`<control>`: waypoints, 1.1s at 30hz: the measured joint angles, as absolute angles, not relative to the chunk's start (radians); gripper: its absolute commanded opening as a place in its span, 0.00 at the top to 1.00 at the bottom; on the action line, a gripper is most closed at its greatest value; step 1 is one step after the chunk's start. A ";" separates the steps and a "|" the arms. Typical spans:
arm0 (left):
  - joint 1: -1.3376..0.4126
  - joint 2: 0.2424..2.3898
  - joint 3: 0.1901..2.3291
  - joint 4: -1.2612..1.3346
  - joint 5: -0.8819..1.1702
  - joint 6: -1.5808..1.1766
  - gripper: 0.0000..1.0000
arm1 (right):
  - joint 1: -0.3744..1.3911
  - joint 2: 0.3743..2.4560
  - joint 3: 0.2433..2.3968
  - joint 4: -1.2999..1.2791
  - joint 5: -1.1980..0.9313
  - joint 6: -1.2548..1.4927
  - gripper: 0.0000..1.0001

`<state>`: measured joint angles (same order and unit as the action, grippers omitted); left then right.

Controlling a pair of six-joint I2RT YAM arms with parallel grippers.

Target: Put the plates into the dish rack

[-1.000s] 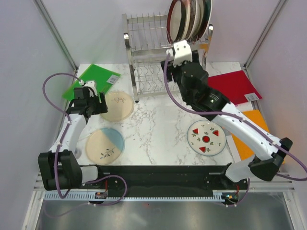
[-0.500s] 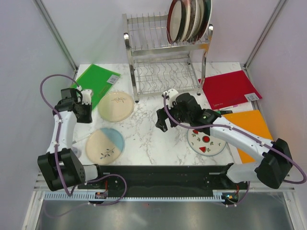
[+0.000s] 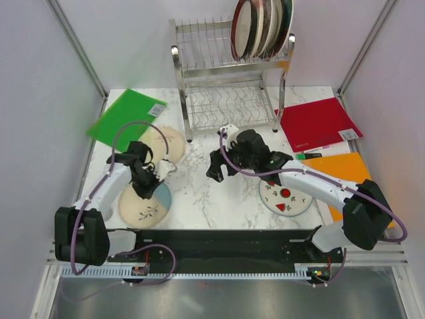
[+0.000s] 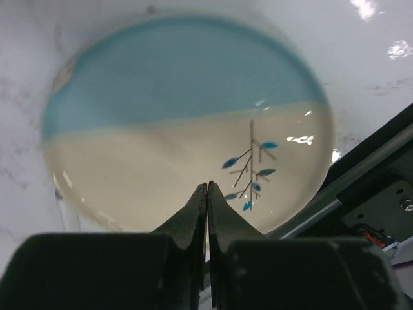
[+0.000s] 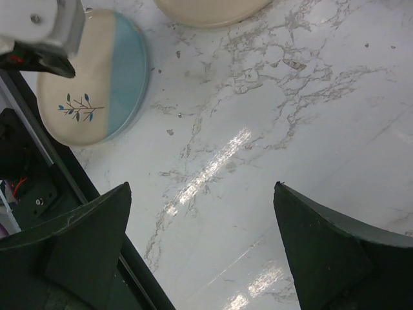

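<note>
The chrome dish rack [image 3: 222,100] stands at the back, with several plates [image 3: 262,28] upright in its top tier. Three plates lie flat on the marble: cream with a sprig [image 3: 166,141], cream and light-blue [image 3: 143,203] [image 4: 187,123] [image 5: 97,77], and watermelon [image 3: 287,197]. My left gripper [image 3: 147,190] [image 4: 208,186] hovers over the cream half of the blue plate, shut with nothing between its fingers. My right gripper [image 3: 214,171] [image 5: 200,190] is open wide over bare marble at the table's middle, holding nothing.
A green mat [image 3: 125,118] lies at the back left, partly under the sprig plate's side. A red mat [image 3: 320,123] and an orange mat [image 3: 346,171] lie on the right. The black base rail [image 3: 219,242] runs along the near edge.
My left gripper shut and swung from beside the green mat to above the blue plate. My right arm came down from the rack's top tier to the table's middle and opened wide.
</note>
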<state>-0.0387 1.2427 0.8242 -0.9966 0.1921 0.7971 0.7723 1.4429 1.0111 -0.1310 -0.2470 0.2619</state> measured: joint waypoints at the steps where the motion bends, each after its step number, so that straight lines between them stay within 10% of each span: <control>1: -0.091 1.254 0.818 -0.985 0.200 0.800 0.97 | 0.770 1.443 1.010 -0.127 -0.247 0.262 0.02; 33: -0.558 1.913 1.293 -0.694 0.441 0.522 0.88 | 0.433 1.339 0.821 -0.167 -0.250 0.326 0.02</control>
<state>-0.5575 1.9125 1.2926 -0.6945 0.4408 0.5220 0.4328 1.3392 0.8207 -0.1665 -0.2501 0.3260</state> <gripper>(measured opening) 0.026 0.979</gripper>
